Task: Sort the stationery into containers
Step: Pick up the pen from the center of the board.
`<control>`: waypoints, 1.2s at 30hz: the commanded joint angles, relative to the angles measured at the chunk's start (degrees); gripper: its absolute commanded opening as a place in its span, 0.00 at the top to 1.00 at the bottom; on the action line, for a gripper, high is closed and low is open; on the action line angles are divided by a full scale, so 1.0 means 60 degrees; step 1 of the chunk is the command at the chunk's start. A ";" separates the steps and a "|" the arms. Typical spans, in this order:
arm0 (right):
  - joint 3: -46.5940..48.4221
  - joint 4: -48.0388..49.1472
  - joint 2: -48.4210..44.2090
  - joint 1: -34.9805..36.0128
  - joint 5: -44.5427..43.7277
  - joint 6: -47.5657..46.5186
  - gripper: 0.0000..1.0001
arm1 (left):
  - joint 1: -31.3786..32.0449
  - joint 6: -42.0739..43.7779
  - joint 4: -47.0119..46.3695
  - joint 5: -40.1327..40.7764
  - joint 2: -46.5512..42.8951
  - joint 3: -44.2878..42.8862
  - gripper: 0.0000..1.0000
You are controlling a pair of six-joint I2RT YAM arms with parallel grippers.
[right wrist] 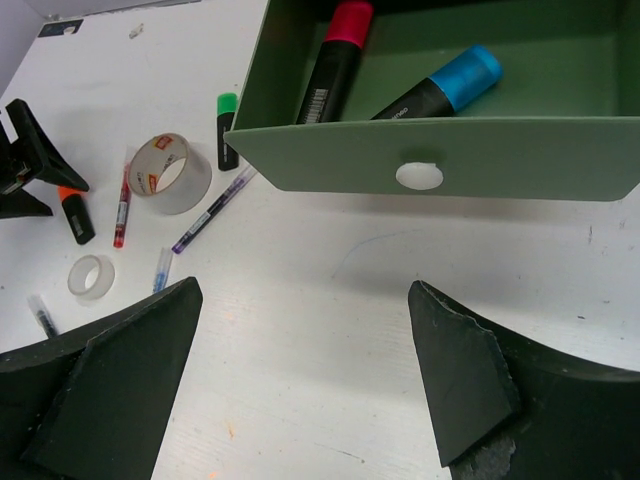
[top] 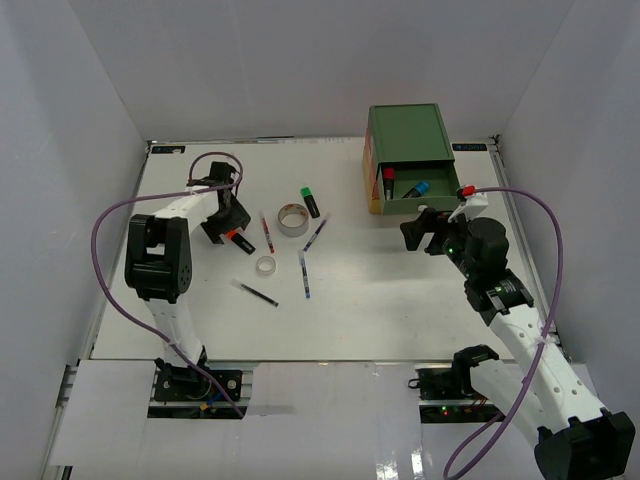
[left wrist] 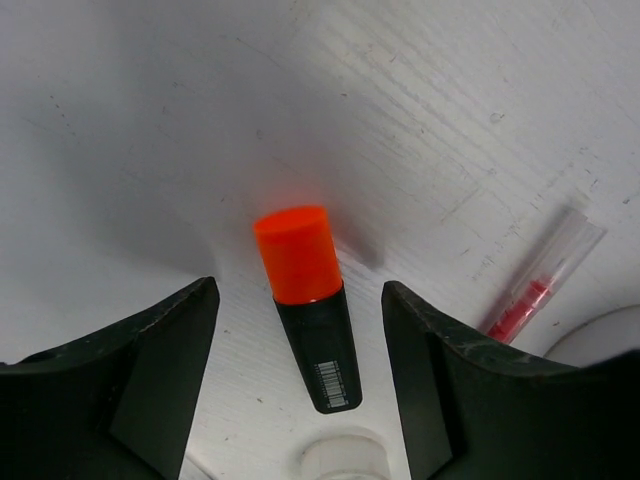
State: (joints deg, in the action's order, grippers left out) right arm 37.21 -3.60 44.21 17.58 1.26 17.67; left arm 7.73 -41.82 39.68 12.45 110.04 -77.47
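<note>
Orange-capped highlighter [left wrist: 310, 320]: it is lying flat on the white surface [top: 380, 300], over on the left side, cap pointing away from the wrist camera.
Left pincer [left wrist: 300, 335]: it is hovering low and standing wide, one jaw on each side of the highlighter's black barrel. Neither is touching it and nothing is gripped.
Green drawer [right wrist: 520, 160]: it is sitting pulled out at the far right of the surface, with its round finger hole [right wrist: 419, 176] facing the arms.
Inside the drawer: a pink-capped highlighter [right wrist: 335, 60] and a blue-capped highlighter [right wrist: 440, 90] are lying slightly apart.
Right pincer [right wrist: 300, 370]: it is hanging wide in front of the drawer, near the finger hole but not touching it, and is carrying nothing.
Red pen [left wrist: 535, 290]: it is lying just beside the orange-capped highlighter.
Grey tape roll [top: 292, 220]: it is resting mid-surface, just beside a green-capped highlighter [top: 311, 201].
Whitish tape roll [top: 265, 265]: it is sitting nearer the arms than the grey one.
Thin pens: a purple pen [top: 316, 233], a blue pen [top: 304, 273] and a dark pen [top: 256, 293] are lying loose around the rolls.
</note>
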 commanded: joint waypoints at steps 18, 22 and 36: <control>0.0419 0.0468 0.0059 -0.0030 0.1268 -0.0660 0.09 | 0.0016 -0.0075 0.0126 -0.0623 -0.0408 -0.0185 0.69; 0.0653 0.0249 0.0161 0.0086 0.1781 -0.0777 0.09 | 0.0001 -0.0105 -0.0109 -0.0975 -0.0965 0.0167 0.72; 0.3405 -0.0690 0.2926 0.4506 0.0978 -0.0734 0.07 | 0.1275 0.0276 -0.3666 -0.3787 -0.6527 0.3111 0.74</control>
State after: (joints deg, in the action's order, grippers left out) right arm 52.95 -6.92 57.32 39.31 10.24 13.04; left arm 13.15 -41.01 24.67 -4.51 76.69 -61.63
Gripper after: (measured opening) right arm 0.924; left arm 0.412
